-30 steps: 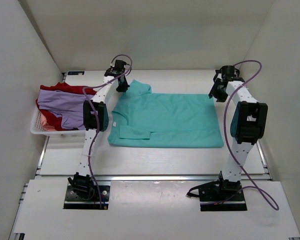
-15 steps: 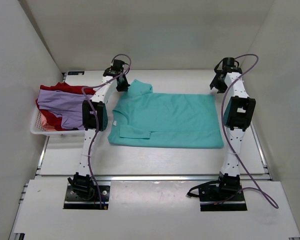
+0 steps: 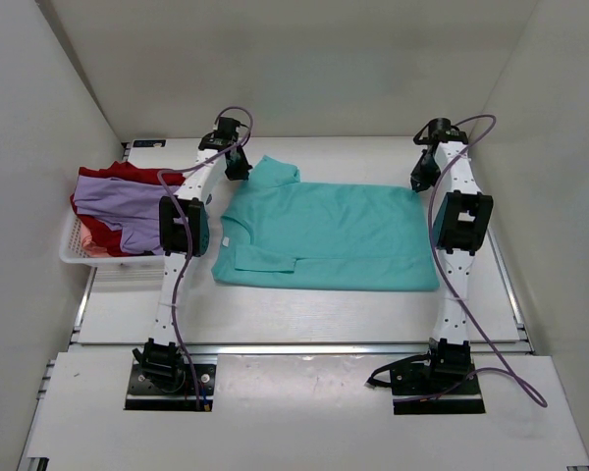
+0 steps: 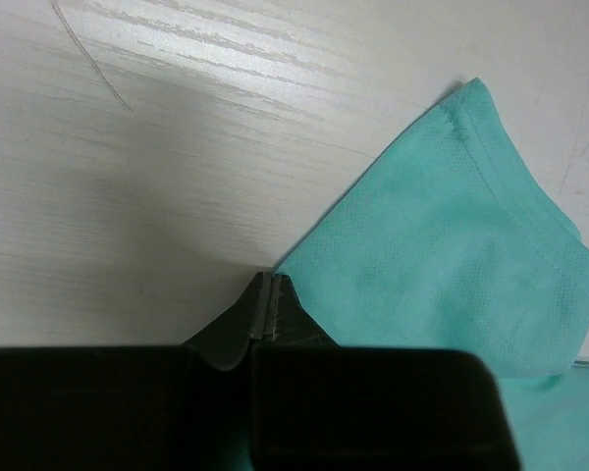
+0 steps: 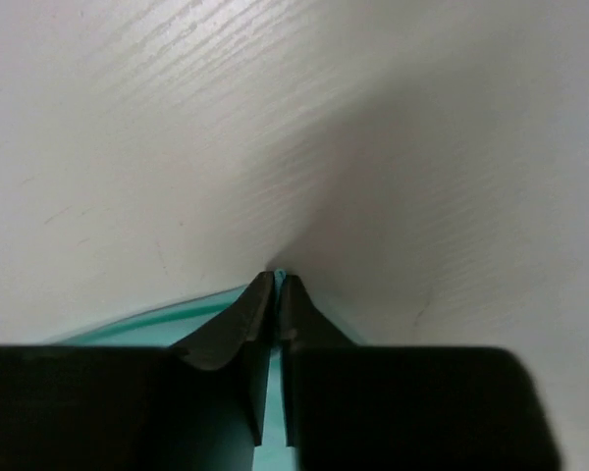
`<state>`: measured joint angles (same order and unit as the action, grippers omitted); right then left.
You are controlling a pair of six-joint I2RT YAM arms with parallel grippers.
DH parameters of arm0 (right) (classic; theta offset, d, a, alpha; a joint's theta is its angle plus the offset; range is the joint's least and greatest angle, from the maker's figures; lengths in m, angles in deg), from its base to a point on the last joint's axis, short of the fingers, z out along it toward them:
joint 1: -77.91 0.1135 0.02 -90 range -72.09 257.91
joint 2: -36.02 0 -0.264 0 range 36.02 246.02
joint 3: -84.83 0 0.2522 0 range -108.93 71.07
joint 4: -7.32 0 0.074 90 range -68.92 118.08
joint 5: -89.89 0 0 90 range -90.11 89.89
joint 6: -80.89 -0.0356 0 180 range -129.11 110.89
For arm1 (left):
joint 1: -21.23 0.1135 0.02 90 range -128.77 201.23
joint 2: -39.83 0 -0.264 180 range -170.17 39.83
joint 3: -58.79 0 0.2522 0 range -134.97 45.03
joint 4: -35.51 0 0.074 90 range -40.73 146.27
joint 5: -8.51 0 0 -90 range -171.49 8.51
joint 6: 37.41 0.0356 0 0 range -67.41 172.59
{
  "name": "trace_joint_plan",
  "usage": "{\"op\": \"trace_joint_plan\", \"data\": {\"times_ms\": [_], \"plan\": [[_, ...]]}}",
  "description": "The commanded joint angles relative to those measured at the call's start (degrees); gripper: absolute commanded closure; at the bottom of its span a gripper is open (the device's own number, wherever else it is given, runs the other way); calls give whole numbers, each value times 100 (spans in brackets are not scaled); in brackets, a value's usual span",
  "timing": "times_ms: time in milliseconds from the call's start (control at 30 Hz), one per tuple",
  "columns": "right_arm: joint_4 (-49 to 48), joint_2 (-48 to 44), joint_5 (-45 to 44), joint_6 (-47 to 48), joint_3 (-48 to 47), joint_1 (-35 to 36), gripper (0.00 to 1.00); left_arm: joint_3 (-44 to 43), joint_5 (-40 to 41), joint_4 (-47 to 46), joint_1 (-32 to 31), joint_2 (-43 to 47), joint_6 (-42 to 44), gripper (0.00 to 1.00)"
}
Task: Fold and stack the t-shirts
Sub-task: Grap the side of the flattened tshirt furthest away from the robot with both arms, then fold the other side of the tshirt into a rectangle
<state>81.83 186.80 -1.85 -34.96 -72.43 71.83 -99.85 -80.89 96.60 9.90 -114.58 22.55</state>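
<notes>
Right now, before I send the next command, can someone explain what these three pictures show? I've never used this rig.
Two robot arms are bolted at the near edge of the table. The wide picture looks down from above and behind them. The other two come from a camera on each wrist, with that arm's dark fingers at the bottom. A teal t-shirt lies spread on the table. A lavender t-shirt and a red t-shirt are heaped in the white basket on the left. The left gripper is shut on the teal shirt's edge near a sleeve. The right gripper is closing on its far right corner.
</notes>
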Motion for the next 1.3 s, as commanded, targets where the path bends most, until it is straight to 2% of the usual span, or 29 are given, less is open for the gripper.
{"op": "trace_joint_plan", "data": {"times_ms": [0,233,400,467,767,967,1267], "plan": [[191,-110,-46,-96,-196,64,100,30,-34,-75,52,359,-36,100],[43,-303,-265,290,-284,107,100,65,-314,-49,105,665,-63,100],[243,-602,-459,818,-275,134,100,732,-534,22,158,1307,7,100],[341,-699,-546,1002,-257,187,100,750,-561,13,140,1474,-37,100],[464,-1358,-398,1091,226,187,100,1717,-438,259,-53,2195,16,100],[359,-2077,-240,1126,1183,196,100,2174,-333,329,-124,2599,51,100],[-221,-2676,-99,1249,2764,55,100,3422,-245,198,35,3338,165,100]]}}
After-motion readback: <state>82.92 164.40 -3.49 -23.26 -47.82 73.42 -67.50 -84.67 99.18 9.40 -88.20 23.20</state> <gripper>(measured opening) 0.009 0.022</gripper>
